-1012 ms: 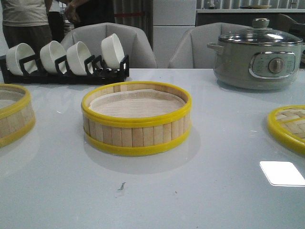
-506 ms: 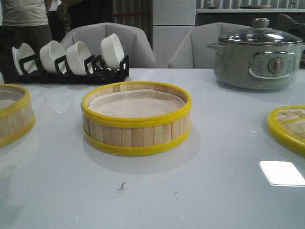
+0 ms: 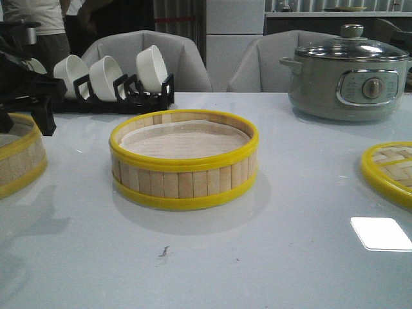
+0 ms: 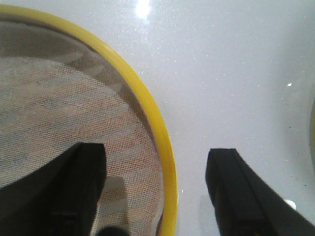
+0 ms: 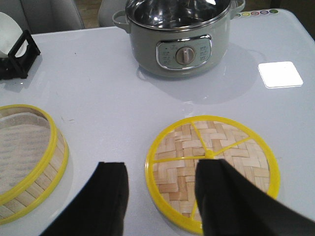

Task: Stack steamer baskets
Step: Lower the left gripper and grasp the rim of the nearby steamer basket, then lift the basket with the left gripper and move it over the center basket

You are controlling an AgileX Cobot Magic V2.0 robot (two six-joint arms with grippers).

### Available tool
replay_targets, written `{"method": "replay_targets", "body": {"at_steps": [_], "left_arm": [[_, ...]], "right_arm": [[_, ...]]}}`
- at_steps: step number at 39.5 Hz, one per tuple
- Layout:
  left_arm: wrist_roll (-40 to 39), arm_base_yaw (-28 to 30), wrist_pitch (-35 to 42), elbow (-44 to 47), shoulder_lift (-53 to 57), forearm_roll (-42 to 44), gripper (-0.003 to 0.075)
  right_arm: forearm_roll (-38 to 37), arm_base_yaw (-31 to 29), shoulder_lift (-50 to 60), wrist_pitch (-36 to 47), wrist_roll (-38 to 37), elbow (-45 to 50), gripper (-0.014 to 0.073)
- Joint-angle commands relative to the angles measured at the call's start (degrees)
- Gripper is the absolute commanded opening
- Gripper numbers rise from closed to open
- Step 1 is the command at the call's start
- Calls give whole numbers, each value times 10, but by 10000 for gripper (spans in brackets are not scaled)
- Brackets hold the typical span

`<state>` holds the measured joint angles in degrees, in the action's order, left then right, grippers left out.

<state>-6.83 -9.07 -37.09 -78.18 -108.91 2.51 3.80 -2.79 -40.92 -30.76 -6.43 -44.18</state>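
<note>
Front view: one steamer basket (image 3: pixel 184 159) sits centre frame on the pale bench (image 3: pixel 290 244), liner visible inside, nothing touching it. A second steamer basket (image 3: pixel 19 158) lies at the left edge of the frame, cut off by the border.

Left end effector (image 3: pixel 26 96): dark, at upper left of the front view, directly over the left-edge basket. In the left wrist view its jaws are spread wide (image 4: pixel 157 196). One finger (image 4: pixel 83 187) is over the mesh liner inside the basket (image 4: pixel 157 128); the other is over bare bench outside the yellow rim. The rim runs between the two fingers. Contact with the rim cannot be judged.

Right end effector (image 5: pixel 162 196): seen only in the right wrist view, lower part of frame. Jaws wide apart and holding nothing. It hangs above the near edge of the flat woven lid (image 5: pixel 212 169), which lies on the bench at right.

Grey-green electric pot (image 3: pixel 347 74) stands at the upper right of the front view. A black rack with white bowls (image 3: pixel 119 80) stands at upper left, behind the baskets.
</note>
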Motion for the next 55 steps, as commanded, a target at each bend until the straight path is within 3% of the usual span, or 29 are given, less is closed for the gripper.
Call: {"method": "replay_targets", "body": {"at_steps": [1,9,12,14,21,24,30,38,46,55], "left_arm": [[0,1,10,-19,18,-6,487],[0,1,3,-19,12,-17,484],[0,1,3,-19,12,-20,448],[0,1,2,-19,12,-20,405],[0,1,-1,-19,12,-21,76],[0,1,-1,-19,12,-21,104],[0,-8,-5,-23,22,-21,85],[0,-52,-53,-90,31,-21,85],[0,-125,-105,-187,31,-15,85],[0,-228,-112,-245,30,-14,86]], "right_arm": [[2,1,-1,44,1,-22,434],[2,1,-1,44,1,-22,434],[2,1,-1,46,1,-22,434],[2,1,-1,46,1,-22,434],[2,1,-1,46,1,-22,434],[2,1,-1,46,1,-22,434],[2,1,-1,46,1,-22,434],[2,1,-1,46,1,-22,434],[2,1,-1,46,1,-22,434],[2,1,-1,46,1,-22,434]]}}
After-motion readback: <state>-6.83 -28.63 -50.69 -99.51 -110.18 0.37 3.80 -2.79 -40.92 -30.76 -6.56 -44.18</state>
